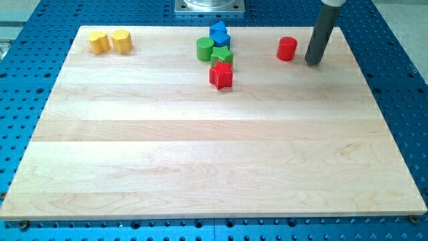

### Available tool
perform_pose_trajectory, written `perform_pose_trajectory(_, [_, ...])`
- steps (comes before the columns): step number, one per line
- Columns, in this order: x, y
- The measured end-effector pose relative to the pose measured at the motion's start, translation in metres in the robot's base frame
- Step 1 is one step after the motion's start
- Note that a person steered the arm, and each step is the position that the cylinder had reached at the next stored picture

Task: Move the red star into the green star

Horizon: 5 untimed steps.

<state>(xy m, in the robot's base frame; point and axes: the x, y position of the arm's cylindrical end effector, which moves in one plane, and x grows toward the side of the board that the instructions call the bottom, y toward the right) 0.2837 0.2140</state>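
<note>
The red star (221,75) lies near the top middle of the wooden board, touching the green star (222,57) just above it. My tip (313,63) is at the top right, well to the right of both stars and just right of a red cylinder (287,49). The rod rises from the tip to the view's top edge.
A green cylinder (205,49) sits left of the green star, with a blue block (219,33) above them. Two yellow blocks (98,42) (122,41) sit side by side at the top left. The board (200,154) lies on a blue perforated table.
</note>
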Motion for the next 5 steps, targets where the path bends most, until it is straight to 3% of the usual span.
perform_pose_trajectory(2, [-0.015, -0.082])
perform_pose_trajectory(5, [-0.029, -0.138])
